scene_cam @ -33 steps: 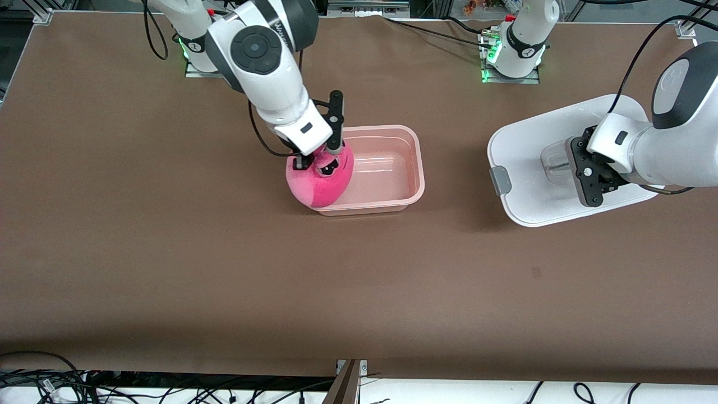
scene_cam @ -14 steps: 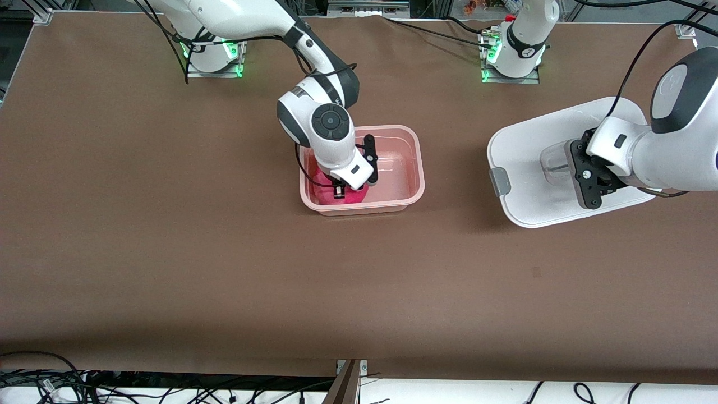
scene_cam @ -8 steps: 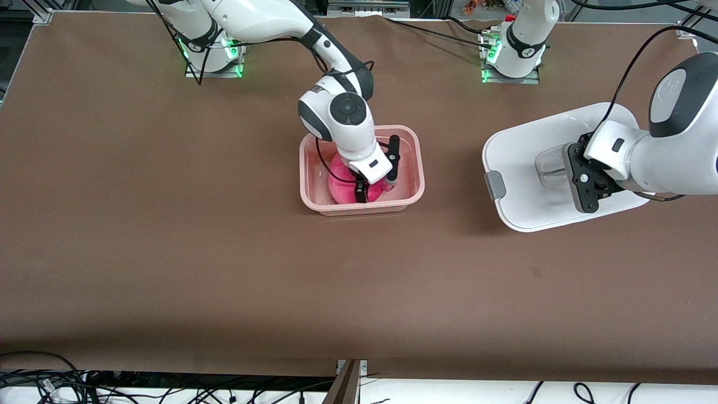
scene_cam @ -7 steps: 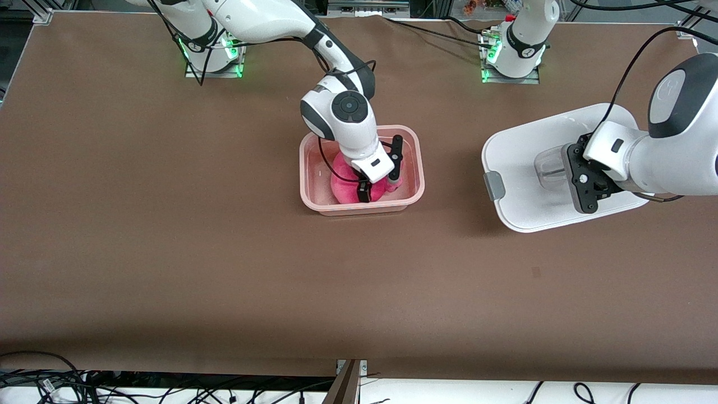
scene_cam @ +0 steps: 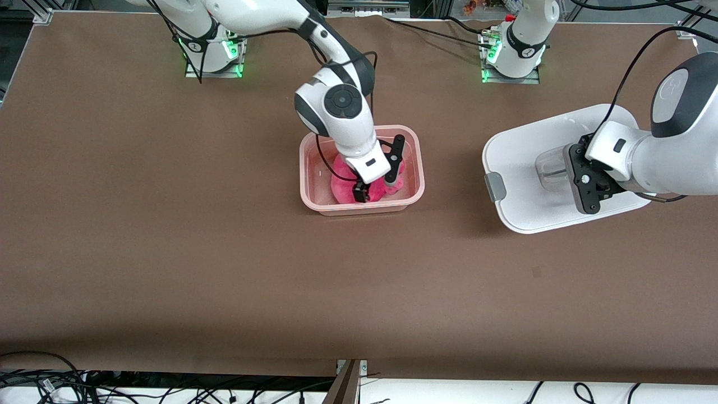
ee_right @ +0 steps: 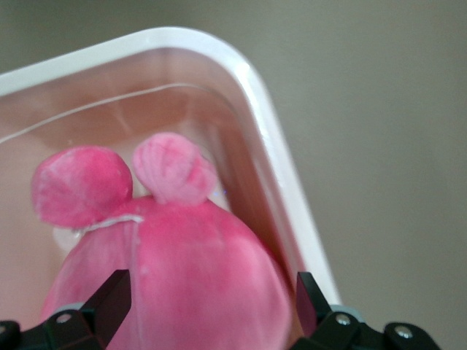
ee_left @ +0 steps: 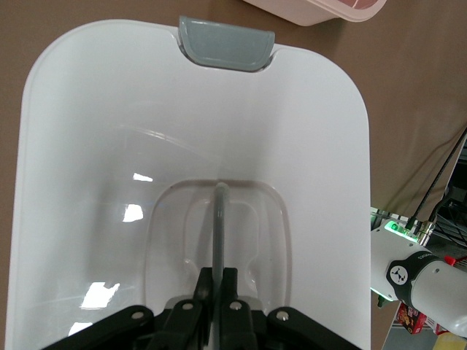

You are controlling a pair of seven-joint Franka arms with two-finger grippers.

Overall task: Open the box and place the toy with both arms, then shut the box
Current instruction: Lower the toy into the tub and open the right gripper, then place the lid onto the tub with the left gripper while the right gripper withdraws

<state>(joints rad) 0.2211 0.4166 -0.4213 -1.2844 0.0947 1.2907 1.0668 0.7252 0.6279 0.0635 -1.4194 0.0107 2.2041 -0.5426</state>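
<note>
Toy in box — right gripper spread round it; left gripper pinching lid handle.

Front view: high, facing both arm bases. Wrist views: close, left on lid, right on box; front shares both.

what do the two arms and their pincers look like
Both arms are glossy white with dark grey round joint caps and loose black cables. Green lights glow at their bases. The right pincer and left pincer are black with two fingers, each on a white wrist block.
</note>
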